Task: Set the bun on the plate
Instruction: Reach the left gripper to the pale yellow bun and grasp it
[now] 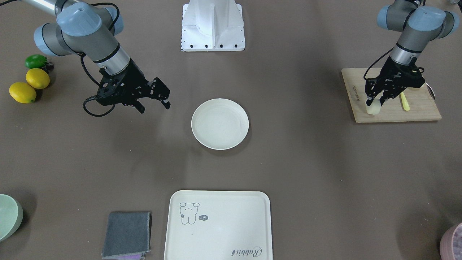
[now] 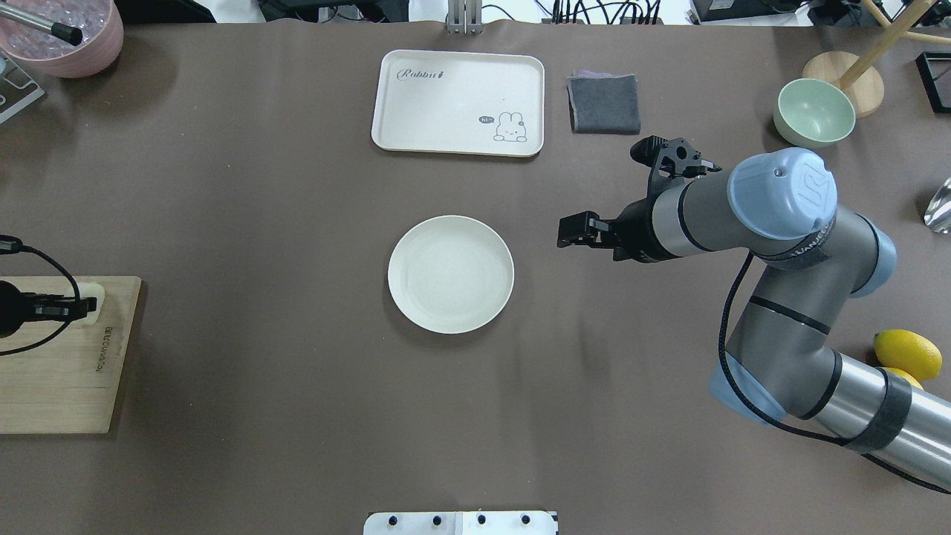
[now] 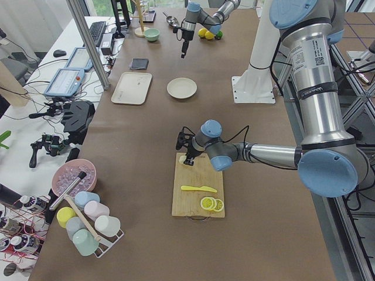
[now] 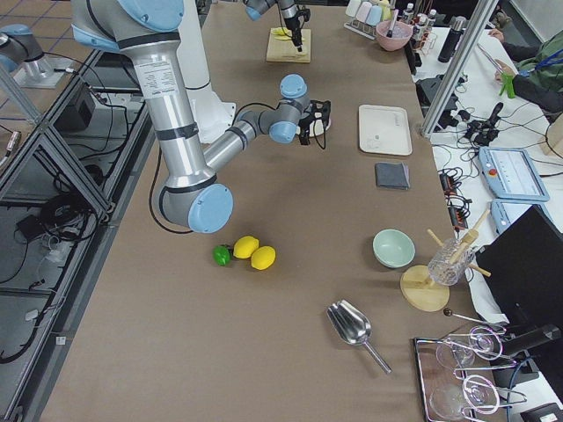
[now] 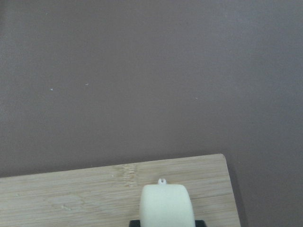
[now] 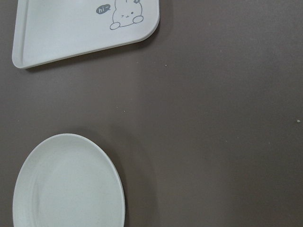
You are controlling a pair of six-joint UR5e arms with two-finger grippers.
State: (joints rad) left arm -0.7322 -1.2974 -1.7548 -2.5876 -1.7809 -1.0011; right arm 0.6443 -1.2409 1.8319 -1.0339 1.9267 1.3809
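Exterior front-facing view: the left hand (image 1: 375, 102) grips the bun (image 1: 374, 109) at the cutting board's (image 1: 415, 112) corner. The right hand (image 1: 154, 105) hangs open, with the plate (image 1: 219, 124) near it.

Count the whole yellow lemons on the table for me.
2. One lemon lies next to the green lime near the table's end on the robot's right; the second lemon lies right beside it. None appears hidden.

Silver-grey tubes (image 2: 869, 405), pale blue joint caps (image 2: 780, 192), black pincers (image 1: 155, 107), black cables (image 2: 722, 334), white base (image 1: 213, 25).
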